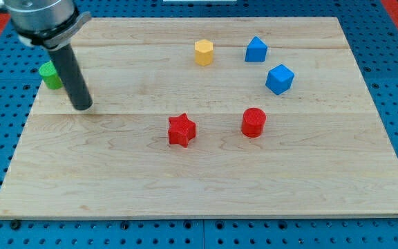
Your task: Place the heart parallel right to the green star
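A green block [48, 75] sits at the board's left edge near the top, partly hidden behind my rod; its shape is hard to make out. My tip [81, 107] rests on the board just below and to the right of it, very close. A yellow block [204, 52], which may be the heart, stands at the top centre, far to the right of my tip. No other block looks like a heart.
A red star [182, 130] and a red cylinder [253, 122] stand mid-board. A blue block [256, 50] and a blue cube [280, 79] stand at the upper right. The wooden board [199, 194] lies on a blue pegboard.
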`<state>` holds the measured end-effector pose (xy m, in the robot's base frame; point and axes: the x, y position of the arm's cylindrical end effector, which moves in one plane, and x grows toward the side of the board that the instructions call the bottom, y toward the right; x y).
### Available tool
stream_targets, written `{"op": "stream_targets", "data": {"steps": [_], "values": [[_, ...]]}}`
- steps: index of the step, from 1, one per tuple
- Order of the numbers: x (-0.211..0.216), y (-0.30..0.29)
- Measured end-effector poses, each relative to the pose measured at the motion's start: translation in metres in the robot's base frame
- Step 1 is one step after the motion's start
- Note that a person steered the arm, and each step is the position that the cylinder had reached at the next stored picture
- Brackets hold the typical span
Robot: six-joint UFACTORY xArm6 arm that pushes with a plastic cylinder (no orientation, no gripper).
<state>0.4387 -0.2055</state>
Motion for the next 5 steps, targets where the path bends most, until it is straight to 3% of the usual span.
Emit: {"op": "stream_targets", "data": {"steps": [1, 2, 4, 5], "values": [[0.001, -0.067], [-0.044, -0.066], [-0.086, 0.093], [-0.090, 0.113]]}}
